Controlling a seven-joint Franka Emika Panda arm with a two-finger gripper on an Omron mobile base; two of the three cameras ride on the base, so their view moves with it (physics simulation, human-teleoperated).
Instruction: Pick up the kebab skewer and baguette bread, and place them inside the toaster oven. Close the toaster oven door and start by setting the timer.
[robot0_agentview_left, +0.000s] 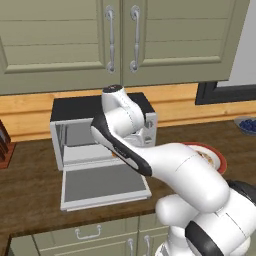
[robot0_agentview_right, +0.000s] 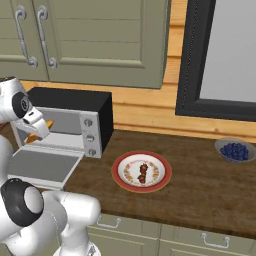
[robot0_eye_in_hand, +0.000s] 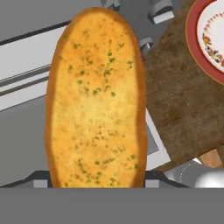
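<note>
Your toaster oven (robot0_agentview_right: 70, 120) sits on the wooden counter (robot0_agentview_right: 200, 165) with the toaster oven door (robot0_agentview_left: 102, 184) dropped flat toward you and the cavity open. The arm is reaching in at the oven mouth. The red-rimmed plate (robot0_agentview_right: 141, 171) sits right of the oven; the kebab skewer (robot0_agentview_right: 143, 172) lies on it, well apart from the gripper (robot0_eye_in_hand: 94, 183). In the hand view the jaws are clamped on the near end of the baguette bread (robot0_eye_in_hand: 95, 100), which hides the fingertips, so you can't read the gap directly. The bread's long axis runs straight out from the jaws, toward the oven opening beyond it. My read: bread goes in endwise first, skewer is second trip, off to the arm's right.
</note>
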